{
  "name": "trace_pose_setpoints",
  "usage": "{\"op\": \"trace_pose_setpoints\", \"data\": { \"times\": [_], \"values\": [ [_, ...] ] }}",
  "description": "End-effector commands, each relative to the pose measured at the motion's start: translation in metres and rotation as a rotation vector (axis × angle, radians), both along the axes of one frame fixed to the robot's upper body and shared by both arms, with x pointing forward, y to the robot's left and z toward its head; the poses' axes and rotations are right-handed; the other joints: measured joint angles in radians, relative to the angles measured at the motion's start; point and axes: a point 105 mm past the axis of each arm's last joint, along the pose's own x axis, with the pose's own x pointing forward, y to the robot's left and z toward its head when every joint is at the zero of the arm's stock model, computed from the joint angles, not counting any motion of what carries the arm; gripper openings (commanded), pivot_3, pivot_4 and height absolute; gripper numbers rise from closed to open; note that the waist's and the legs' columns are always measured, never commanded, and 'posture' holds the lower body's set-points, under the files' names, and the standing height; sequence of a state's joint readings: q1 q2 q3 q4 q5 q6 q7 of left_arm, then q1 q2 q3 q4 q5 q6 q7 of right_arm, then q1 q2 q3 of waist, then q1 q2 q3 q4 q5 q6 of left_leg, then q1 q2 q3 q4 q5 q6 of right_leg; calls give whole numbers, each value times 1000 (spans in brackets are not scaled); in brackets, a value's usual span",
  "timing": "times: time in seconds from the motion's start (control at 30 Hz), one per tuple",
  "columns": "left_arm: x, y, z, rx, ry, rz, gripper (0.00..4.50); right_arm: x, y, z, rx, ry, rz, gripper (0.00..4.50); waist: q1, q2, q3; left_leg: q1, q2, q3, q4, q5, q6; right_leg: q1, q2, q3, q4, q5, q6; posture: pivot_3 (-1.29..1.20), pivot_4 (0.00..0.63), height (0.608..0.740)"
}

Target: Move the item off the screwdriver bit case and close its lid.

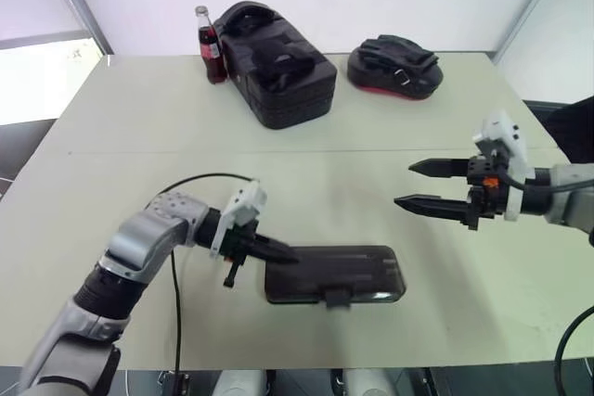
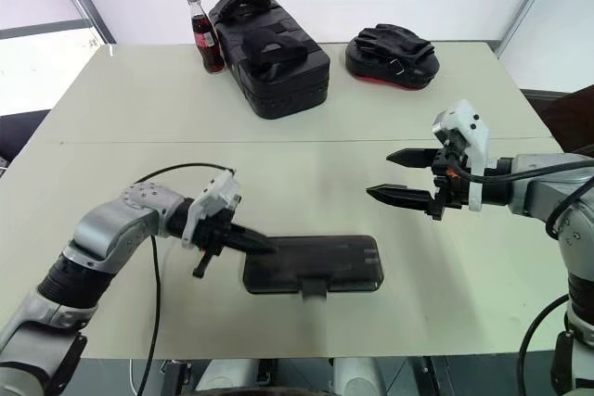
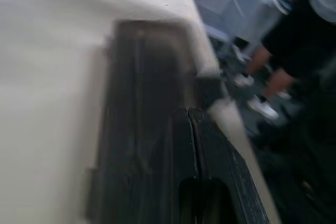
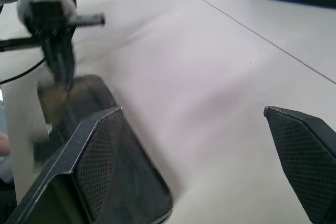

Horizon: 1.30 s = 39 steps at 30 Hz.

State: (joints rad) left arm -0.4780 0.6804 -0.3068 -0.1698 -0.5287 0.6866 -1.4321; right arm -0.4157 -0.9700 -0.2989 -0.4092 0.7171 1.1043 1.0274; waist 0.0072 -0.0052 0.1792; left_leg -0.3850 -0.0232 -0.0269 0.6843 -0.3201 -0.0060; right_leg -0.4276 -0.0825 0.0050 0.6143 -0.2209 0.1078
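The screwdriver bit case [image 1: 339,275] lies flat near the table's front edge. Its smoky-brown lid [image 2: 320,261] is down over the tray, and the small black latch tab [image 1: 337,299] faces the front edge. My left gripper [image 1: 288,254] is shut, and its tips are moving quickly, well above the case's left end. In the left wrist view its closed fingers [image 3: 190,129] appear in front of the dark lid. My right gripper [image 1: 405,184] is open and hovers above bare table to the right of the case, holding nothing. The item is out of view.
At the back of the table stand a cola bottle [image 1: 212,44], a bulky black case [image 1: 278,67] and a black-and-red padded mitt [image 1: 394,67]. A black cable [image 1: 186,178] loops from my left arm. The bit case sits close to the table's front edge [image 1: 371,359].
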Motion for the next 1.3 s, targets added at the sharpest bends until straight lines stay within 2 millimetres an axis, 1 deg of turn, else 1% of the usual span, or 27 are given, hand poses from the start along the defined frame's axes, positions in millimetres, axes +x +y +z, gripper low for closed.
{"op": "trace_pose_setpoints", "data": {
  "times": [0.03, 0.1, 0.2, 0.23, 0.27, 0.3, 0.33, 0.37, 0.4, 0.43, 0.47, 0.57, 0.67, 0.73, 0.87, 0.93, 1.0, 1.07, 1.2, 1.3],
  "values": [
    [5, -2, 2, 8, -65, -28, 0, -11, 14, 15, -27, -58, 83, 4475, 0, 0, 0, 0, 0, 0, 0, 0, 0, 0, 0, 0, 0, 0, 0, 0, 150, 740],
    [32, -7, 17, -58, -117, 68, 0, -25, 28, 14, -38, -36, 178, 4475, 4, 0, 0, 0, 0, 0, 0, 0, 0, 0, 0, 0, 0, 0, 0, 0, 150, 740],
    [72, -12, 35, -133, -213, 221, 0, -42, 46, 4, -59, 15, 295, 3735, 8, -1, 1, -2, 0, -2, 2, 0, 0, 0, 0, -3, 0, 0, 0, 0, 150, 740],
    [83, -12, 36, -133, -237, 258, 0, -50, 52, -2, -68, 42, 339, 3253, 7, -1, 1, -2, 0, -3, 2, 0, 0, 0, 0, -3, 0, 0, 0, 0, 150, 740],
    [90, -12, 35, -127, -252, 277, 0, -56, 57, -8, -73, 67, 375, 2638, 6, -1, 1, -3, 0, -3, 2, 0, 0, 0, 0, -3, 0, 0, 0, 0, 150, 740],
    [95, -13, 31, -114, -266, 279, 0, -63, 61, -17, -78, 98, 412, 2263, 4, 0, 0, -3, 0, -2, 2, 0, 0, 0, 0, -3, 0, 0, 0, 0, 150, 740],
    [98, -14, 26, -99, -279, 274, 0, -70, 65, -27, -101, 124, 446, 1607, 2, 0, 0, -3, -1, -2, 2, 0, 1, 0, 0, -3, 0, 0, 0, 0, 150, 740],
    [100, -14, 21, -83, -287, 267, 0, -75, 66, -37, -132, 141, 477, 1217, 1, 0, 0, -3, -2, -1, 2, -1, 1, 0, 0, -3, -1, 0, 0, 0, 150, 740],
    [102, -17, 14, -58, -294, 253, 0, -82, 70, -45, -151, 163, 521, 665, 2, 0, 0, -3, -2, -1, 2, -1, 2, -1, 0, -3, -1, 0, 1, 0, 150, 740],
    [104, -18, 10, -42, -299, 242, 0, -86, 71, -50, -162, 175, 549, 209, 3, 0, 0, -3, -2, -1, 2, -1, 2, -1, 0, -3, -1, 0, 1, 0, 150, 740],
    [105, -21, 4, -18, -308, 226, 0, -90, 74, -57, -174, 185, 586, 95, 3, -1, 0, -4, -3, -1, 2, -1, 2, -2, 0, -3, -1, 0, 1, 0, 150, 740],
    [103, -32, -11, 24, -328, 160, 0, -98, 81, -77, -194, 205, 629, 95, 7, -1, 0, -5, -3, -1, 4, -1, 2, -2, 0, -3, -1, 0, 1, 0, 150, 740],
    [96, -42, -20, 35, -318, 101, 0, -103, 85, -96, -226, 199, 630, 95, 6, -1, 0, -6, -3, -2, 7, -1, 2, -2, 0, -3, 0, 0, 1, 0, 150, 740],
    [92, -47, -25, 39, -309, 75, 0, -106, 89, -104, -238, 190, 624, 95, 5, -1, 0, -6, -3, -2, 7, -1, 2, -1, 0, -3, 0, 0, 1, 0, 150, 740],
    [92, -56, -30, 41, -300, 63, 0, -102, 91, -124, -317, 124, 581, 95, 4, -1, 0, -6, -3, -2, 9, -1, 2, -1, 0, -3, 2, 0, 1, 0, 150, 740],
    [91, -62, -33, 53, -297, 40, 0, -93, 91, -132, -383, 57, 538, 95, 4, -1, 0, -6, -3, -2, 10, -1, 2, -1, 1, -3, 2, 0, 1, 0, 150, 740],
    [89, -67, -35, 67, -287, 15, 0, -82, 89, -135, -449, -13, 483, 95, 5, -1, 0, -6, -3, -2, 11, -1, 2, -1, 1, -3, 3, 0, 1, 0, 150, 740],
    [89, -70, -35, 77, -278, -1, 0, -75, 88, -133, -486, -49, 444, 95, 5, -1, 0, -6, -3, -2, 13, -1, 2, -1, 1, -3, 3, 0, 1, 0, 150, 740],
    [89, -76, -38, 94, -278, -22, 0, -59, 89, -122, -509, -97, 315, 95, 4, -1, 0, -6, -3, -3, 13, -1, 3, 0, 1, -3, 4, 0, 1, 0, 150, 740],
    [88, -81, -41, 96, -282, -38, 0, -57, 93, -116, -497, -97, 271, 95, 5, -1, 0, -6, -3, -3, 14, -1, 3, 0, 1, -3, 4, 0, 1, 0, 150, 740]
  ]
}}
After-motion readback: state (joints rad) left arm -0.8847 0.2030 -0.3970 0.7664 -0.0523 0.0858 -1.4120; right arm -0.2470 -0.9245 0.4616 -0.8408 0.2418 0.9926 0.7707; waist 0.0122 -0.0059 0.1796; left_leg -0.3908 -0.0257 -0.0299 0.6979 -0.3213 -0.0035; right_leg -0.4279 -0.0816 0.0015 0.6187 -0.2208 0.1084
